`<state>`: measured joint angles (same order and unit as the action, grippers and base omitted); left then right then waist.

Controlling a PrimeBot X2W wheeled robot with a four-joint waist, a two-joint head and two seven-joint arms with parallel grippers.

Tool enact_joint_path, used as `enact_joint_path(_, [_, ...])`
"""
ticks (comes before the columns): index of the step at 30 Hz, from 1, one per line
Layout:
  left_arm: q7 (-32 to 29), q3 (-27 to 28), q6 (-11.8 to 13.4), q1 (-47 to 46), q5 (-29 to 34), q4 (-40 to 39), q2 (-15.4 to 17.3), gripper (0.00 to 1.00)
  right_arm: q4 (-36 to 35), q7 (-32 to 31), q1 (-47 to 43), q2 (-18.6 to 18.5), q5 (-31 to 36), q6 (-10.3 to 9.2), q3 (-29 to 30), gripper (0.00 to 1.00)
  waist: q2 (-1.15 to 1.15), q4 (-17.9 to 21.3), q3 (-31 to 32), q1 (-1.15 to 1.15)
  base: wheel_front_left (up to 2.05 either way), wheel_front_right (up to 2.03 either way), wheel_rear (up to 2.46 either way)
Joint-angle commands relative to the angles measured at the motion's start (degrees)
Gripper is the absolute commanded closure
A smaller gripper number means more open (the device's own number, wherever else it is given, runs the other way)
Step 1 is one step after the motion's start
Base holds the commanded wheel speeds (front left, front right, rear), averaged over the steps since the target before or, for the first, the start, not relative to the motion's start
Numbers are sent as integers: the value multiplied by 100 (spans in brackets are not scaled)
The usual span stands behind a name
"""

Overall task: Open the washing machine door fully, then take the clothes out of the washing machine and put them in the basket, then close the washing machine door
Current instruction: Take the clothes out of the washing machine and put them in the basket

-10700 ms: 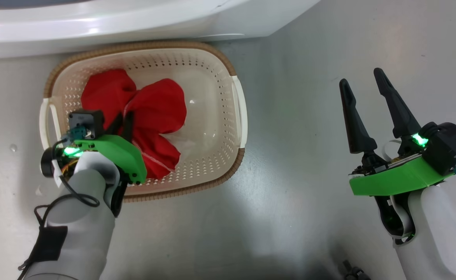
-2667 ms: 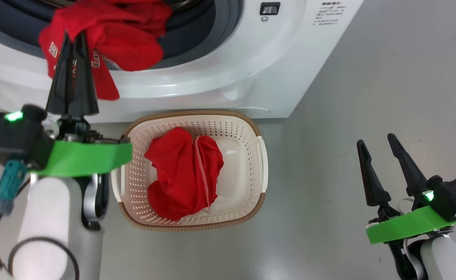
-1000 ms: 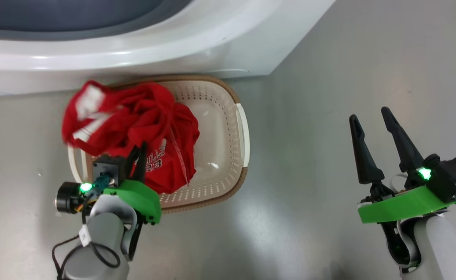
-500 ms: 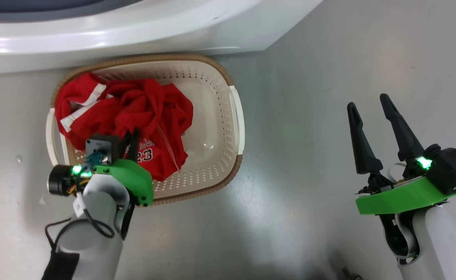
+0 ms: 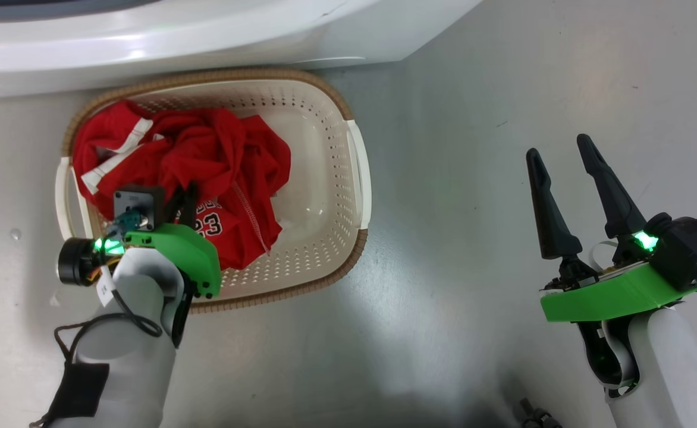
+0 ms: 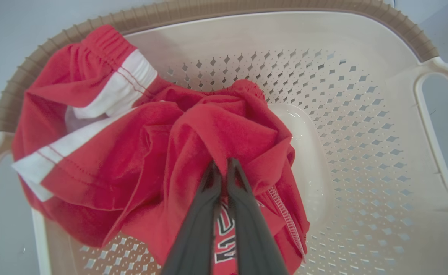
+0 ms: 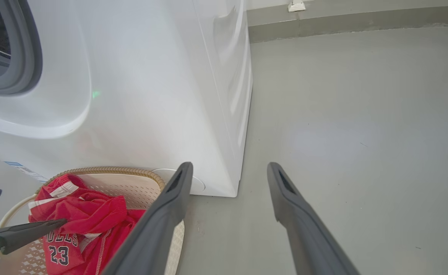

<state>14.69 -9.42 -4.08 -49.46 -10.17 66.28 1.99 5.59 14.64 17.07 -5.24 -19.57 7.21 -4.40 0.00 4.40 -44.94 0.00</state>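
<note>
The red clothes (image 5: 206, 148) lie in the basket (image 5: 330, 178). The left gripper (image 6: 221, 165), low inside the basket, pinches them tight. Next it must let go. The right gripper (image 5: 556, 147) hangs wide open beside the basket, empty.

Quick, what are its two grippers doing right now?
Left gripper: closed on a fold of the clothes, inside the basket.
Right gripper: open, holding nothing.
</note>
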Motion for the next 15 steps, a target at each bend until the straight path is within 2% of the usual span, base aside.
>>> enact_joint_path(1, [30,130,-34,107,-24,-16,173,55,-104,36,-36,-7,72,28,-110,0,0,-14,21,0,0,0,0])
enact_joint_path(2, [30,136,-36,112,-29,-15,170,26,-95,36,-36,-10,71,28,-103,0,0,-22,35,0,0,0,0])
enact_joint_path(3, [30,141,-39,125,-33,-14,165,3,-85,36,-39,-14,72,28,-94,0,0,-37,64,0,0,0,0])
enact_joint_path(4, [30,153,-44,142,-45,-19,161,0,-74,36,-44,-16,75,28,-92,0,0,-47,92,0,0,0,0])
enact_joint_path(15, [30,338,-101,558,-123,-491,125,0,84,36,-160,-140,81,28,-155,0,0,-211,672,0,0,0,0])
